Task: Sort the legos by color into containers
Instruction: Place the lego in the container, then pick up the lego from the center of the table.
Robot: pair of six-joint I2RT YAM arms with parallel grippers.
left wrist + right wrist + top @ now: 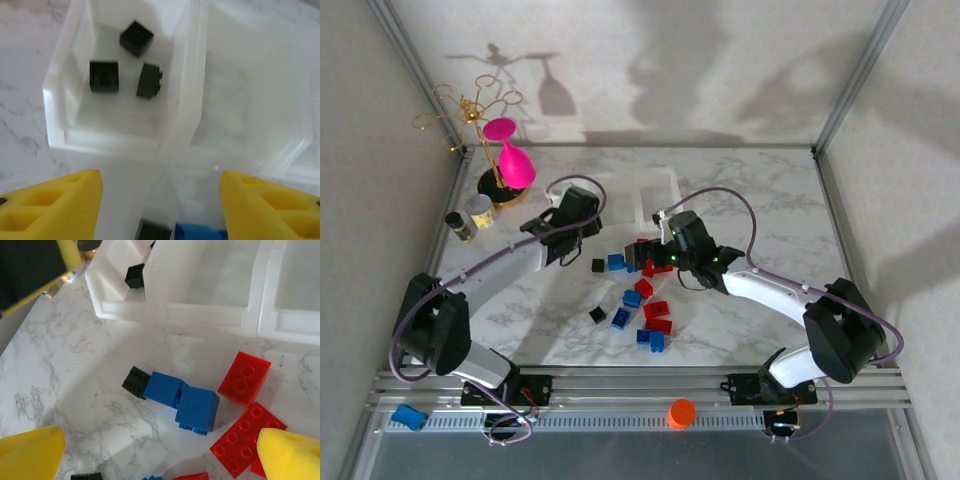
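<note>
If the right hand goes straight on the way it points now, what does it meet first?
Most likely the two blue bricks lying together on the marble table, ahead of the right hand. Depth is unclear, so bare marble may come first.

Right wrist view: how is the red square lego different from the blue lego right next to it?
Colour: the red lego is red, the blue lego blue. Pose: the red lego lies flat, studs up; the blue lego is tipped, studs sideways. Both sit on the table, outside the bins.
</note>
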